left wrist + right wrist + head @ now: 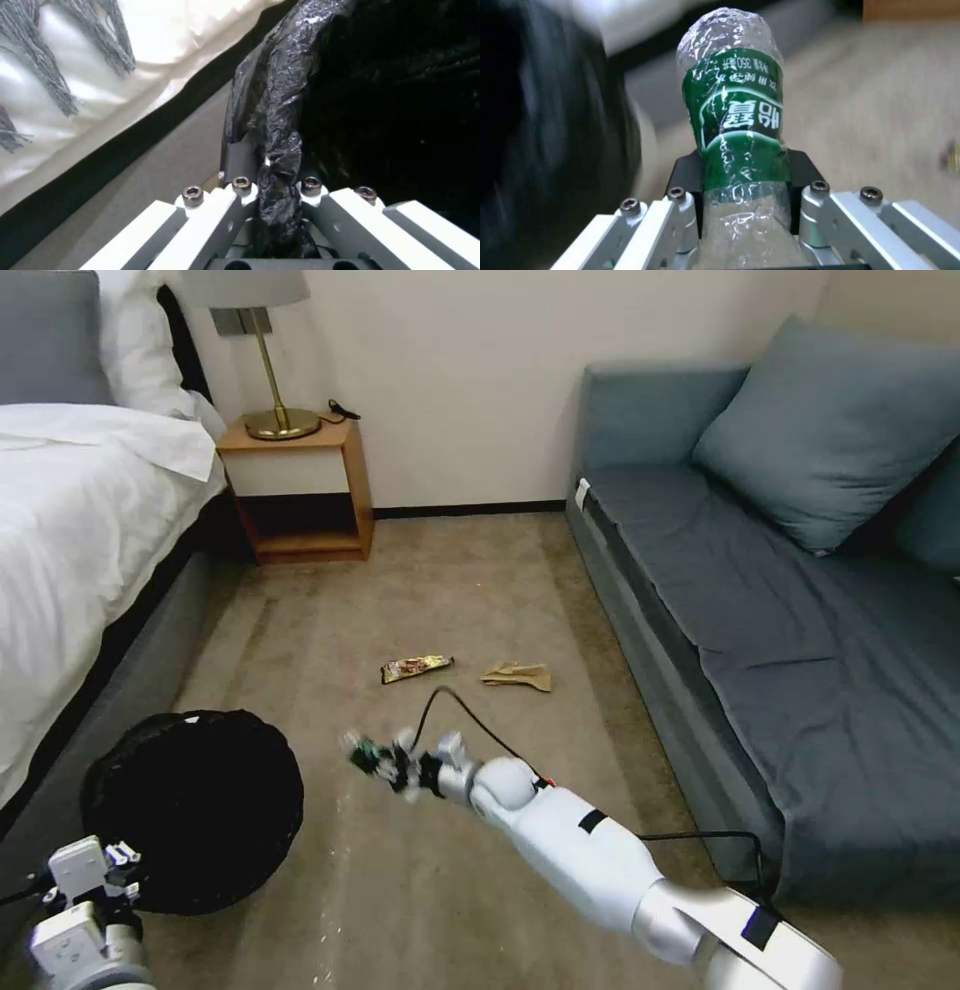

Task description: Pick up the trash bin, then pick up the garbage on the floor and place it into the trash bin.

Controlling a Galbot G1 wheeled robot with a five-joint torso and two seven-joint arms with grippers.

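- The right gripper point(405, 765) is clamped on a crushed clear bottle point(735, 123) with a green label, held above the carpet, its long axis pointing straight out from the fingers.
- The trash bin point(195, 805), lined with a black bag, lies to the robot's left of the bottle, near it.
- The left gripper point(272, 202) is pinched on the bin's rim beside the bed point(90, 520).
- A snack wrapper point(416, 668) and crumpled paper point(518, 675) lie farther ahead.

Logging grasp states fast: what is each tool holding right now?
Left tool: closed on the bag-lined rim of the trash bin.
Right tool: closed on the crushed bottle with the green label, beside the bin.
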